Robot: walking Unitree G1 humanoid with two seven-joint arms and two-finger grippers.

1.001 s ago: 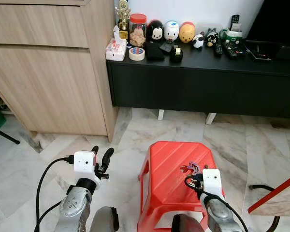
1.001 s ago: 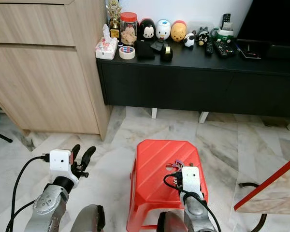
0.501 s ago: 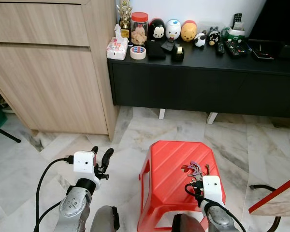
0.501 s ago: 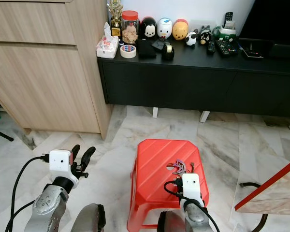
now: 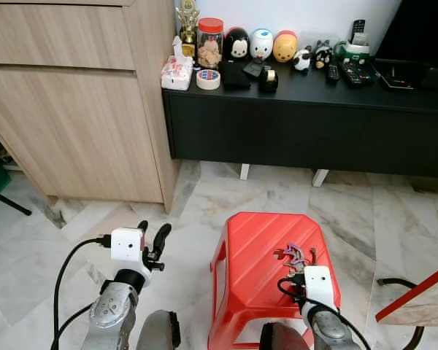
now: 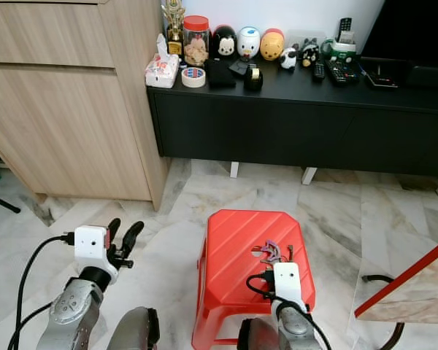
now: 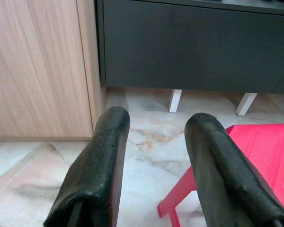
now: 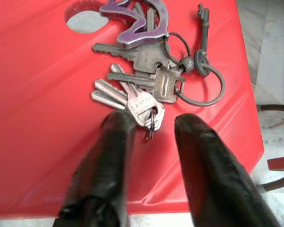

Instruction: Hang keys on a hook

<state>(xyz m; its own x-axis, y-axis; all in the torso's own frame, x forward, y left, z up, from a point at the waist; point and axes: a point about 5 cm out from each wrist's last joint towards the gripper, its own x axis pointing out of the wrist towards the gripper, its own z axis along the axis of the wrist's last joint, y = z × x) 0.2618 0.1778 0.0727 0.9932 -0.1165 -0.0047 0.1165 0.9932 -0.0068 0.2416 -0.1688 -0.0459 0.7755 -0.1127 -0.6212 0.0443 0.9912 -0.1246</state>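
Note:
A bunch of keys with a purple fob lies on the top of a red plastic stool, near its right side. My right gripper hangs just over the near edge of the bunch, open, one finger on each side of the closest key and holding nothing. The same keys show just beyond the right wrist's white camera block. My left gripper is raised over the marble floor to the left of the stool, open and empty.
A low black cabinet along the far wall carries toy figures, a jar, tape and remotes. A wooden cupboard stands at the left. A red-edged board leans at the right, with a bent tubular metal leg beneath it.
My right wrist has sunk a little and drawn back toward me, so more of the keys shows. The keys and the left arm have stayed put.

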